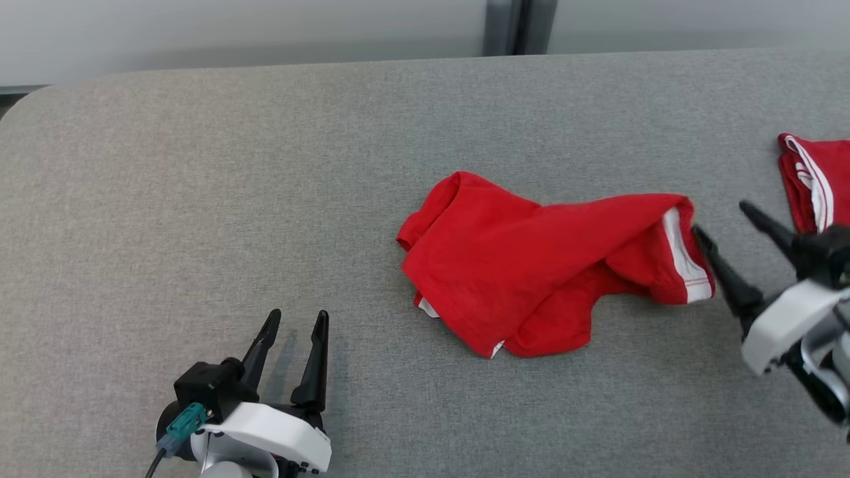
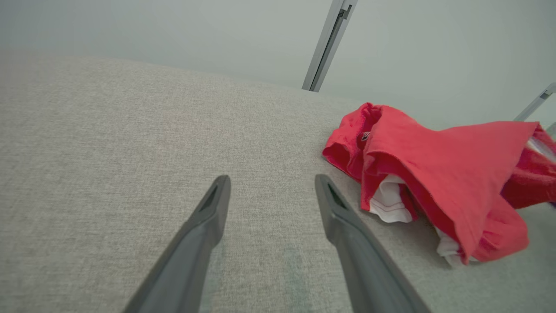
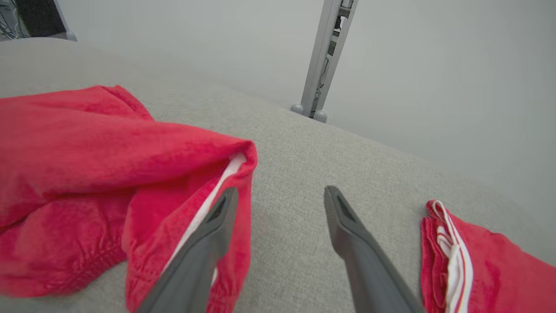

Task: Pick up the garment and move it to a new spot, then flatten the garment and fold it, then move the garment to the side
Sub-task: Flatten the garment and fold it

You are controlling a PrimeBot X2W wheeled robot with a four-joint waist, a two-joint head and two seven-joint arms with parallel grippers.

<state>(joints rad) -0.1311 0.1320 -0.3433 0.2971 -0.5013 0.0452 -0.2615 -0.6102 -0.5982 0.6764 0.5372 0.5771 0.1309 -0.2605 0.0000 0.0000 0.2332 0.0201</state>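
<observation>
A crumpled red garment (image 1: 531,265) with white trim lies bunched in the middle of the grey table (image 1: 199,166). My right gripper (image 1: 724,219) stands open at the garment's right end, one finger against the white-trimmed edge, nothing between the fingers. In the right wrist view that gripper (image 3: 280,195) has its left finger over the red cloth (image 3: 108,174). My left gripper (image 1: 297,317) is open near the front edge, well left of the garment. The left wrist view shows this gripper (image 2: 271,182) spread wide, with the garment (image 2: 434,174) off to its right.
A second red garment (image 1: 817,179) with white stripes, folded, lies at the table's right edge, also visible as folded red cloth (image 3: 478,261) in the right wrist view. A grey post (image 1: 511,26) stands behind the table against a pale wall.
</observation>
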